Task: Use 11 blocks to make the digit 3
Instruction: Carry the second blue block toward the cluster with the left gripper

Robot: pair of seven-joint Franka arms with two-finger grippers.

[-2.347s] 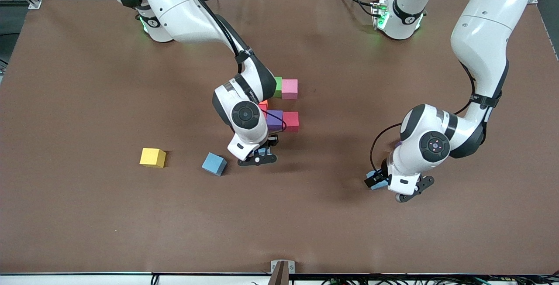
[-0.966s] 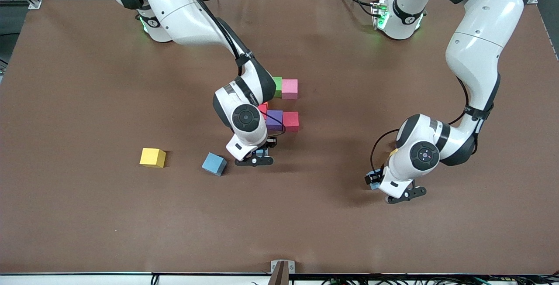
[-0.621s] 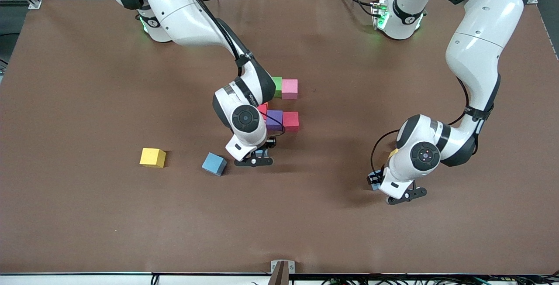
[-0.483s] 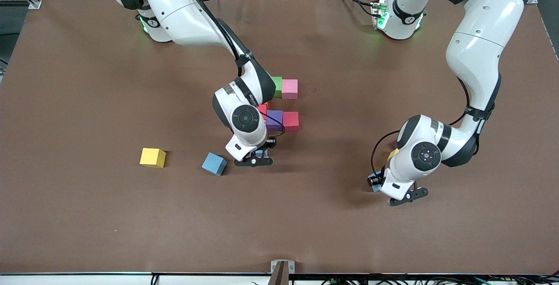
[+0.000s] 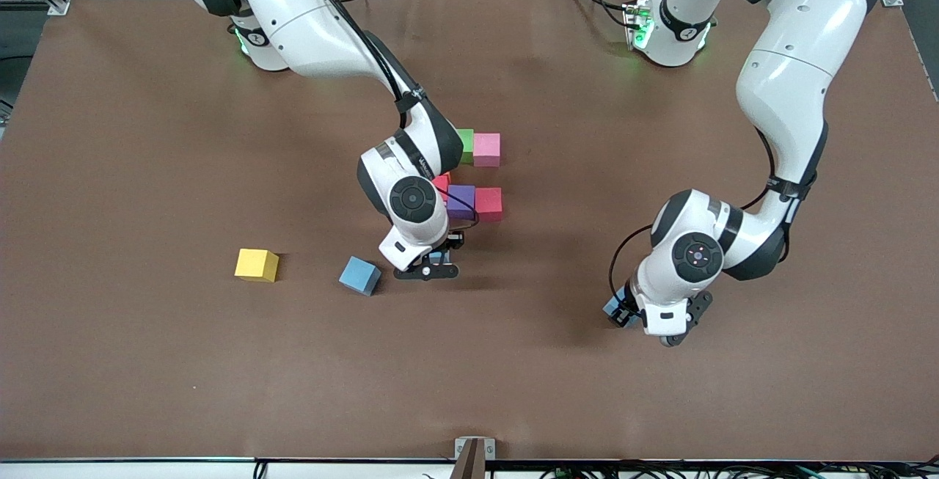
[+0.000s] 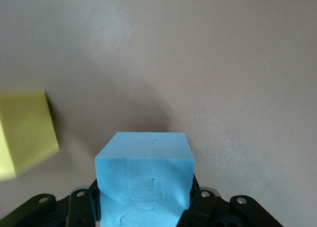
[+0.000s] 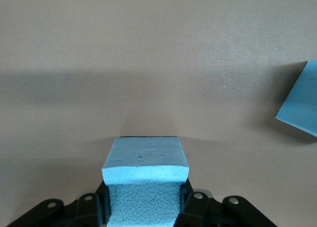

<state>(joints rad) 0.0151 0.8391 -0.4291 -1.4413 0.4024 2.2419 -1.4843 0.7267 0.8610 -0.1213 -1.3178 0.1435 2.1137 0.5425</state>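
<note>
- Step in hand: carrying blocks to the partial digit 3 (image 5: 473, 174), a cluster at frame centre. This is judged early, since few cubes are set.
- Left gripper (image 5: 622, 310), low over the table (image 5: 147, 362) at the left arm's end, pinches a light blue block (image 6: 143, 162).
- Right gripper (image 5: 433, 262), wrist pointing down just below the cluster, pinches a second light blue block (image 7: 145, 156).
- Next move: align each cube flush against its neighbours before release.

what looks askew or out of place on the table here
The loose light blue block beside the right gripper sits turned at an angle, unlike the squared-up yellow block and the cluster's purple block. Nothing looks spilled or damaged.
</note>
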